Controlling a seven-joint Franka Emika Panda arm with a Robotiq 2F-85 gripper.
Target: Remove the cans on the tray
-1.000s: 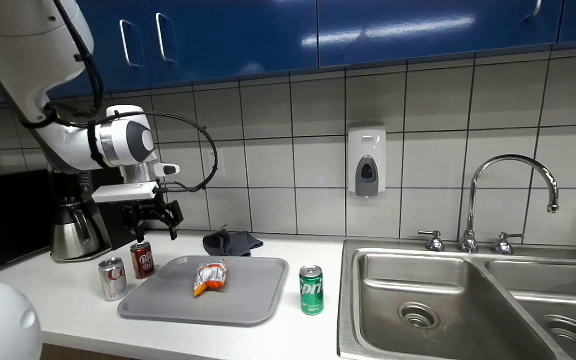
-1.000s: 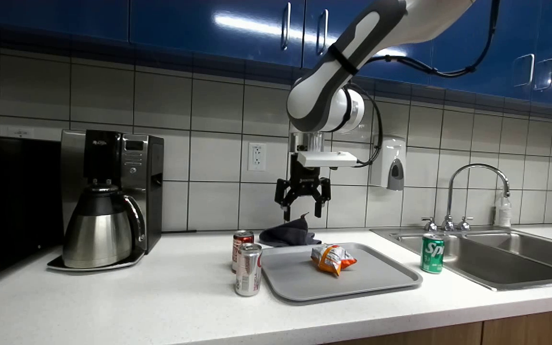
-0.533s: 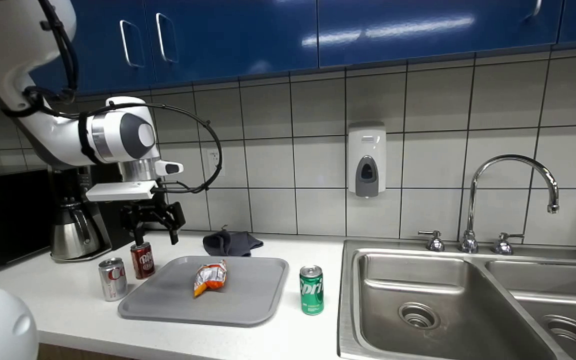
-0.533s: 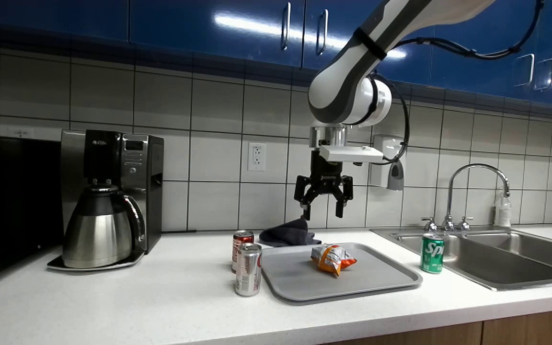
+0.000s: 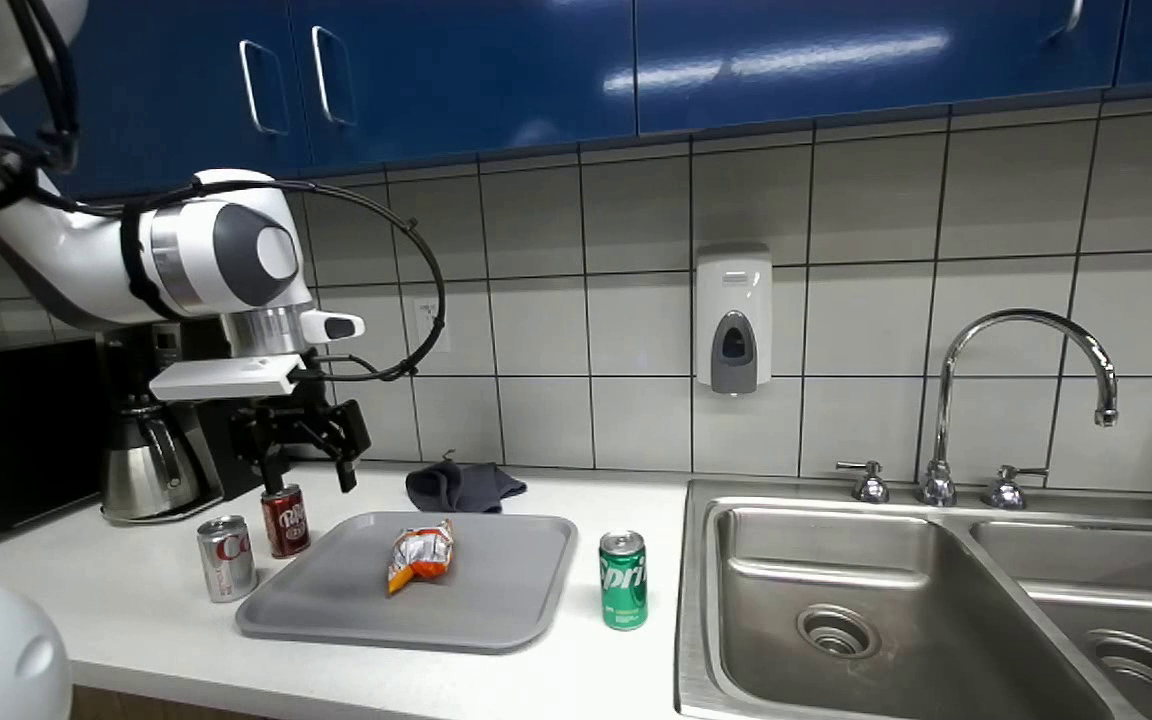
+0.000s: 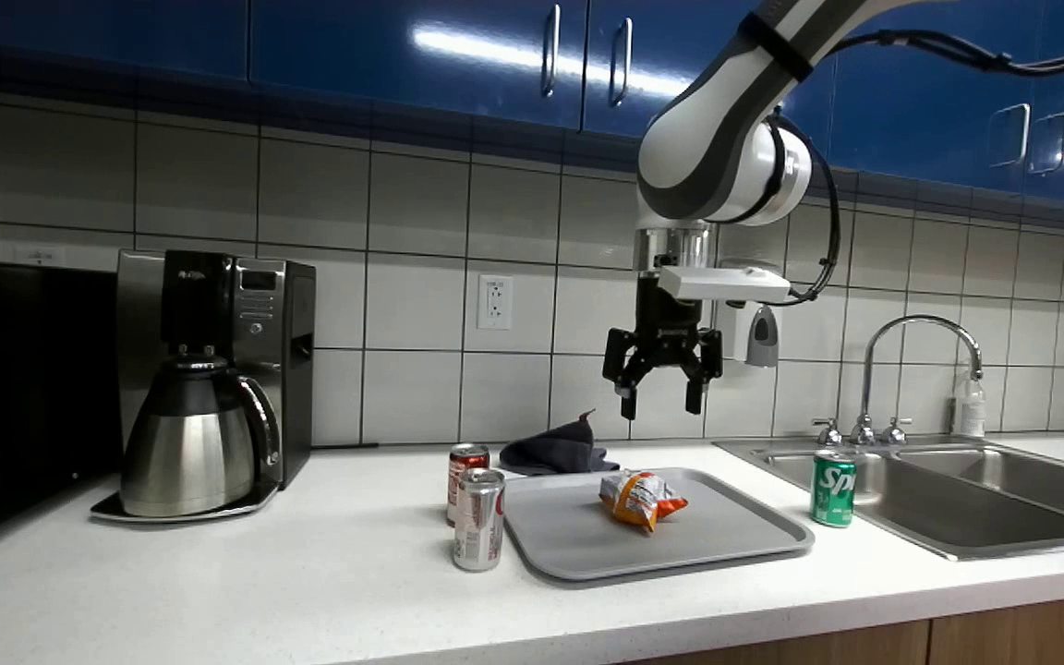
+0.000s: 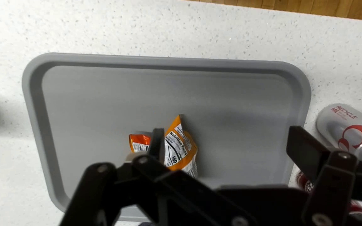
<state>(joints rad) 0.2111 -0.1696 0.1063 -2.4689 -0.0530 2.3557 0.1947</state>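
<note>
The grey tray (image 5: 506, 590) lies on the counter with an orange and silver snack bag (image 5: 422, 555) on it. A silver cola can (image 5: 227, 560) and a dark red can (image 5: 286, 525) stand upright on the counter beside one end of the tray. A green can (image 5: 624, 580) stands on the counter beside the opposite end. In an exterior view the silver can (image 6: 478, 519) partly covers the red one (image 6: 454, 485). My gripper (image 6: 662, 405) is open and empty above the tray. In the wrist view one finger of the gripper (image 7: 226, 141) partly covers the snack bag (image 7: 179, 147).
A dark cloth (image 5: 464, 487) lies by the wall behind the tray. A coffee maker with a steel carafe (image 6: 188, 462) stands on the counter. A double sink (image 5: 836, 580) with a tall faucet (image 5: 946, 400) is past the green can. Blue cabinets (image 5: 466, 70) hang above.
My open gripper has moved sideways over the tray, toward the sink side in an exterior view. The cans, tray and snack bag have stayed in place.
</note>
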